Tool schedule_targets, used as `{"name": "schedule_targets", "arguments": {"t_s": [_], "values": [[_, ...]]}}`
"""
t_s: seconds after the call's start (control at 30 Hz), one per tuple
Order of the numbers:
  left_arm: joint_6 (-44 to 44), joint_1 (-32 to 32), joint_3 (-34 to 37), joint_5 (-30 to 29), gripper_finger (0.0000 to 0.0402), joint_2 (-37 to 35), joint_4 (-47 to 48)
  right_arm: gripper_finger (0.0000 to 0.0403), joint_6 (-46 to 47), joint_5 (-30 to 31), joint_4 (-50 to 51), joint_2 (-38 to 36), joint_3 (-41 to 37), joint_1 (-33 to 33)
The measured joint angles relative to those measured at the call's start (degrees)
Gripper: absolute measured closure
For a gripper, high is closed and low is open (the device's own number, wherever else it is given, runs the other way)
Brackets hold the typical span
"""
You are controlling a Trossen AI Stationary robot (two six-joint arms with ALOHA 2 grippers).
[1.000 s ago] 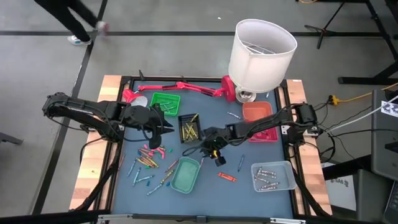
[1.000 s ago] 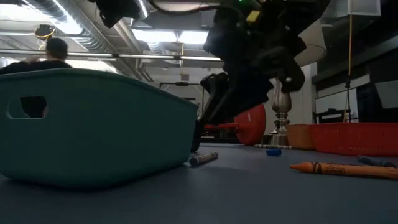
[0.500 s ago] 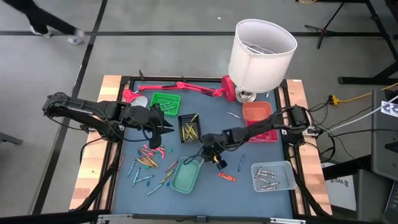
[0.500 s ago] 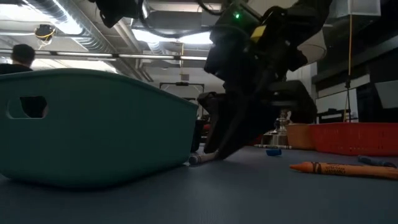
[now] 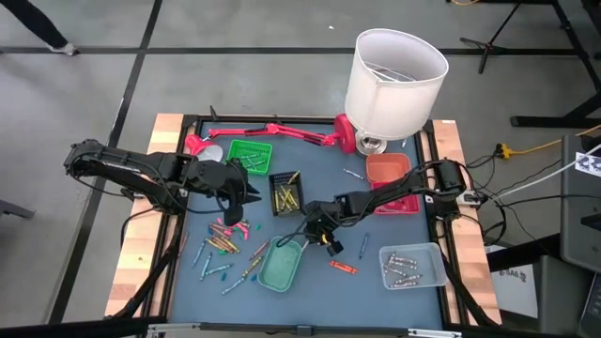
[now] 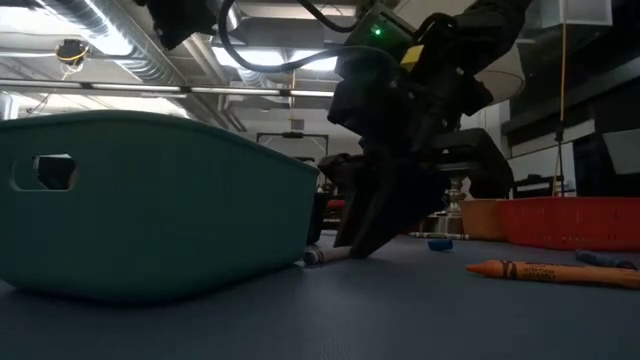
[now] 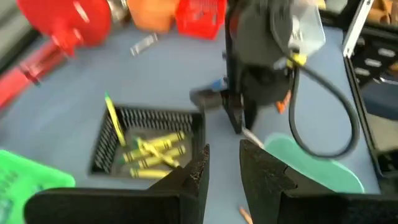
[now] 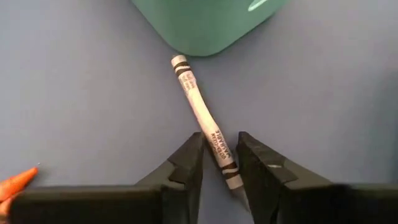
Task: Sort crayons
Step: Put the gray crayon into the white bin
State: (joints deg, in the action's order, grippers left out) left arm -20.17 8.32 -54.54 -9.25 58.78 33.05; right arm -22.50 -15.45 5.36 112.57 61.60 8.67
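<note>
Yellow crayons [image 5: 285,195] fill the black tray [image 5: 285,178] between both tools; right tool [image 8: 219,163] has dropped beside the teal tray [image 5: 281,265], narrowing around a grey crayon [image 8: 202,116]; left tool [image 7: 222,168] stays narrowly parted, empty

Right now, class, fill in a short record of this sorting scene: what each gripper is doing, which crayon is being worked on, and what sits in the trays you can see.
right gripper: low at the table, fingers straddling the silvery grey crayon, closing on it
crayon position: lying flat, one end near the teal tray
left gripper: waits beside the black tray, holding nothing
black tray contents: yellow crayons
clear tray: grey crayons
loose crayons: scattered left of the teal tray
orange crayon: loose on the table
</note>
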Motion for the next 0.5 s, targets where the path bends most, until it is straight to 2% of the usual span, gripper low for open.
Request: {"name": "schedule_targets", "arguments": {"t_s": [0.27,0.37,0.5], "values": [[-11.1,2.1,0.0,2.3,0.0329,0.0,14.4,0.0390,0.1,-0.5,0.9,0.0,-0.1,0.0],[-15.4,3.9,0.0,2.1,0.0329,0.1,18.1,0.0394,0.1,-0.5,0.9,0.0,-0.1,0.0],[-19.4,7.2,0.0,1.3,0.0329,0.1,19.9,0.0380,0.1,-0.5,0.8,-0.1,-0.1,0.0]]}}
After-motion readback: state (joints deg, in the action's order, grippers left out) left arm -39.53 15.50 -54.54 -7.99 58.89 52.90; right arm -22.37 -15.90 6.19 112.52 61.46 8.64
